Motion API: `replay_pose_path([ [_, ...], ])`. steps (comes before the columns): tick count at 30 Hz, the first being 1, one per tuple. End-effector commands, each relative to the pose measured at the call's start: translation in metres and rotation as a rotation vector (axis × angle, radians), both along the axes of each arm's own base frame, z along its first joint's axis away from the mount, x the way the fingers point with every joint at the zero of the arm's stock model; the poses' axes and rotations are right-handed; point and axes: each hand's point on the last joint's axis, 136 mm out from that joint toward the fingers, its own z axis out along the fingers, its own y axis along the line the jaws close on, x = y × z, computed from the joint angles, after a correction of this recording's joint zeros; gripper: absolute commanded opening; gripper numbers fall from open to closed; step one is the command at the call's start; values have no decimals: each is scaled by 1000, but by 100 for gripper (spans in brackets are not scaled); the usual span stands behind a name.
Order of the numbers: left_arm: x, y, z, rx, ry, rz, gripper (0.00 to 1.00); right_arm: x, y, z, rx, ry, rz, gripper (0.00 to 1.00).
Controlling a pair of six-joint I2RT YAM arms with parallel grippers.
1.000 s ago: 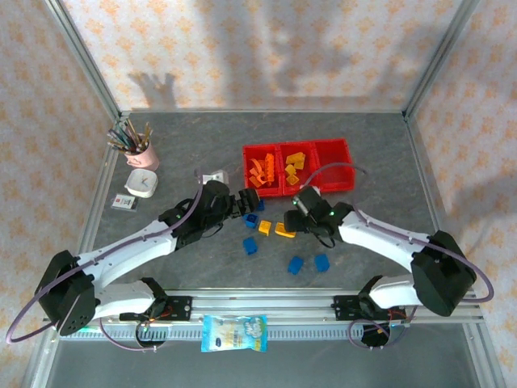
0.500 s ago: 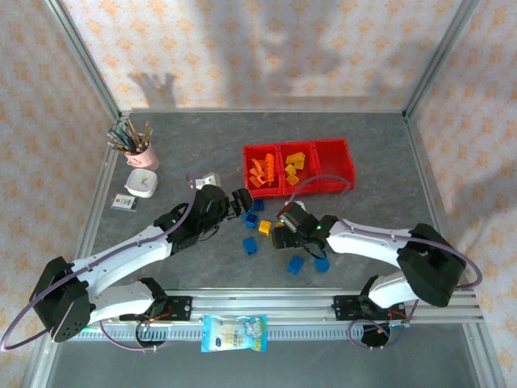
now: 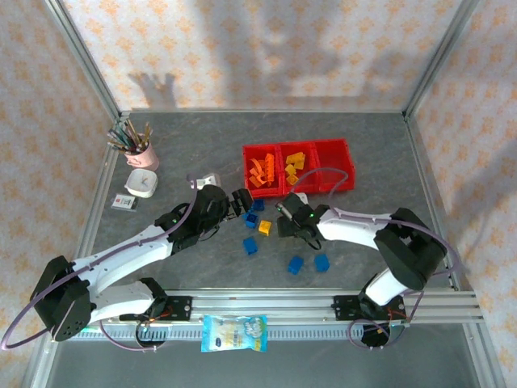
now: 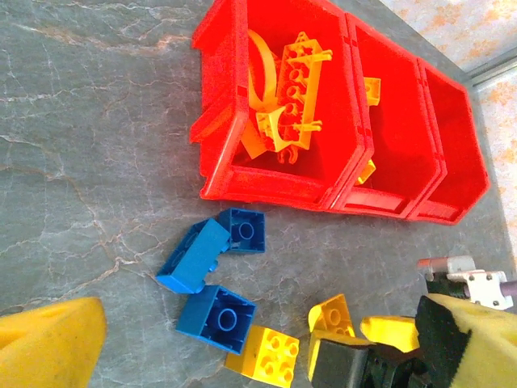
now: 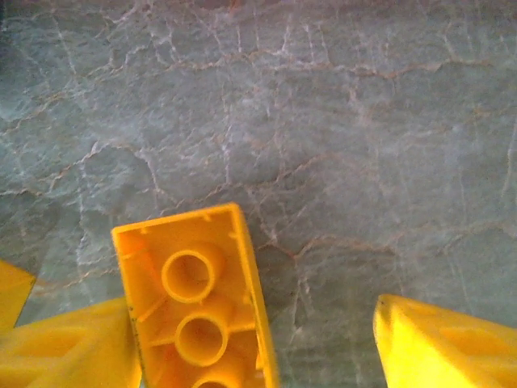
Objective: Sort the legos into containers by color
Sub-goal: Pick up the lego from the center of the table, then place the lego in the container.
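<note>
Currently my right claw (image 5: pixel 250 323) stands unclenched astride a yellow lego (image 5: pixel 194 299) lying on the desk (image 5: pixel 363 121), pressed against one finger (image 5: pixel 73 343), so closing could skew or eject it; left claw (image 3: pixel 245 200) spread, empty.

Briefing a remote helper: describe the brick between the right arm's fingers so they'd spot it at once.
Find the row of red containers; just in front of it the right gripper reaches down. Between its fingers lies a yellow brick, hollow underside up, unlike the studs-up yellow brick nearby.
</note>
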Motion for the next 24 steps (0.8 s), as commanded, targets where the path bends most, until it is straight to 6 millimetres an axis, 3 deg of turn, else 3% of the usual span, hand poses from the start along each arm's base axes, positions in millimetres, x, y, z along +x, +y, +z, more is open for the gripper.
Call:
replay_pose_path([
  [1, 3, 6, 4, 41, -10, 23, 99, 10, 4, 1, -20, -15, 2, 65],
  [9, 6, 4, 0, 55, -4, 16, 99, 10, 7, 4, 3, -11, 3, 45],
  [14, 9, 0, 5, 58, -13, 2, 99, 14, 8, 16, 37, -28, -5, 35],
  [20, 16, -3, 15, 73, -37, -10, 99, 39, 1, 63, 68, -114, -44, 31],
  [24, 25, -3, 25, 74, -62, -15, 99, 76, -14, 98, 78, -197, -105, 32],
])
